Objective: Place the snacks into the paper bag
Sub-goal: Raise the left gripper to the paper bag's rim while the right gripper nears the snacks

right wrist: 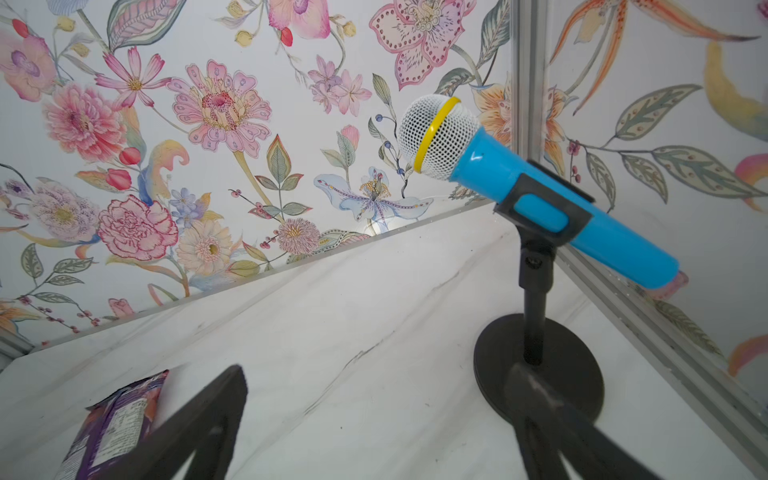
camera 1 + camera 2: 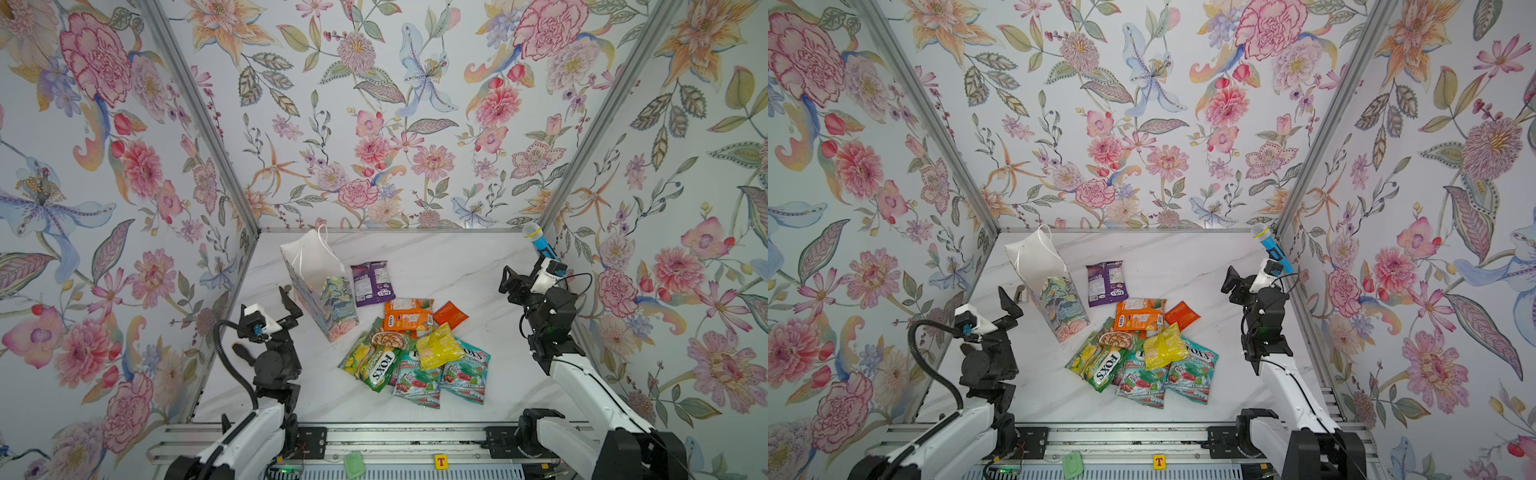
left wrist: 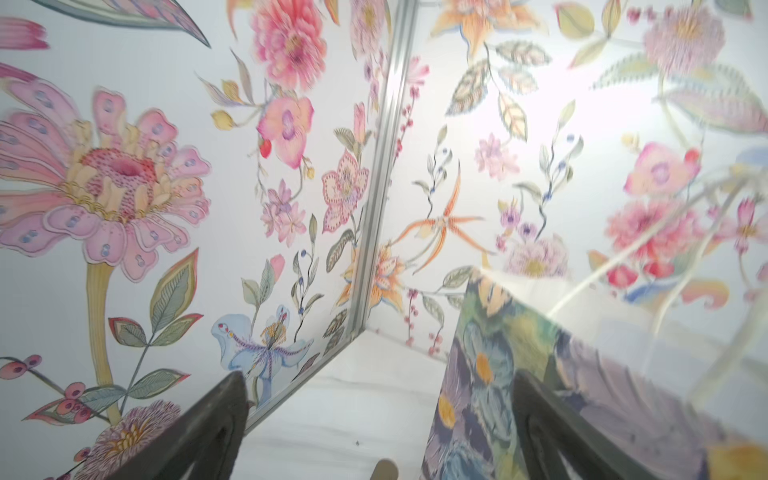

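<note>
the left arm rises from the near rail, folds at the elbow and tips its wrist forward, so the left gripper (image 2: 292, 302) (image 2: 1012, 304) (image 3: 376, 388) points toward the far left corner with its jaws spread wide and nothing between them. the paper bag (image 2: 320, 291) (image 2: 1054, 291) (image 3: 498, 353) stands just beside this gripper on its right. its white inside and cord handles show at the mouth, beyond the fingertips. in the left wrist view one dark finger (image 3: 536, 411) overlaps the bag's painted side, and i cannot tell whether it touches. the right arm climbs from the near rail along the right wall and bends sharply at the elbow. it holds the right gripper (image 2: 508, 282) (image 2: 1230, 281) (image 1: 376, 374) above the marble table (image 2: 436, 257) (image 1: 374, 291), aimed toward the far wall, jaws also wide and empty. a blue toy microphone (image 2: 540, 243) (image 2: 1268, 243) (image 1: 519, 183) on a black stand (image 1: 536, 365) sits just ahead of that gripper, on its right. a purple pouch (image 2: 372, 282) (image 2: 1106, 282) (image 1: 116, 419) lies flat ahead of it on its left, near the bag. the other snacks (image 2: 411, 353) (image 2: 1142, 353) lie in an overlapping heap on the table: orange, yellow, green and teal "fox's" pouches. the heap is between the two arms, nearer the rail than either gripper and apart from both, with its closest edge near the foot of the bag.
</note>
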